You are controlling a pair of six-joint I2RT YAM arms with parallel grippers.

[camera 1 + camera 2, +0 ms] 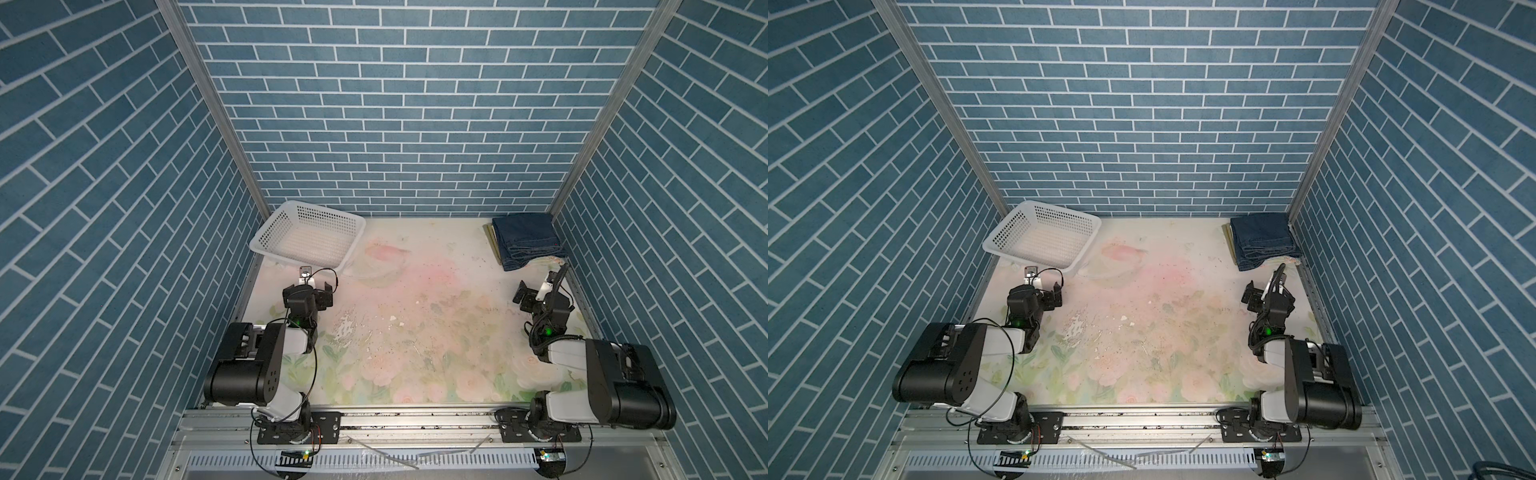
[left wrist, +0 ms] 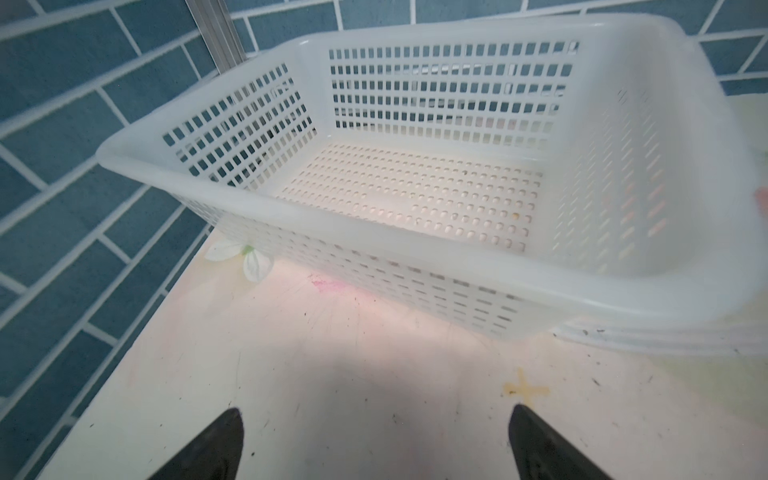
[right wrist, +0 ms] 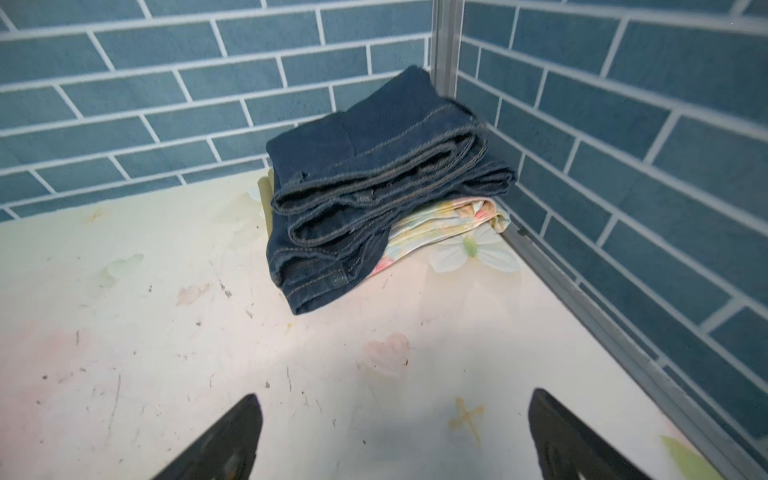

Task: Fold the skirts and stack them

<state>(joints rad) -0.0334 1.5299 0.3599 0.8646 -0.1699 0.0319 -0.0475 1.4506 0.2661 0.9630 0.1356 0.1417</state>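
Close by me, the left tool (image 2: 376, 409) and right tool (image 3: 395, 397) both hang spread wide and empty over the table (image 3: 145, 353). Straight ahead of the right tool, well apart from it, the far right corner holds the denim skirt (image 3: 374, 166). It lies atop the floral skirt (image 3: 449, 224), with the olive skirt (image 3: 264, 195) edging out beneath, long side along the right wall (image 3: 623, 166). The right tool is much nearer, while the left faces the empty basket (image 2: 374, 232).

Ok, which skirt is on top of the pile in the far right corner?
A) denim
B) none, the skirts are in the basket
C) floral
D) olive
A: the denim skirt lies on top, with the floral skirt peeking out from under it.
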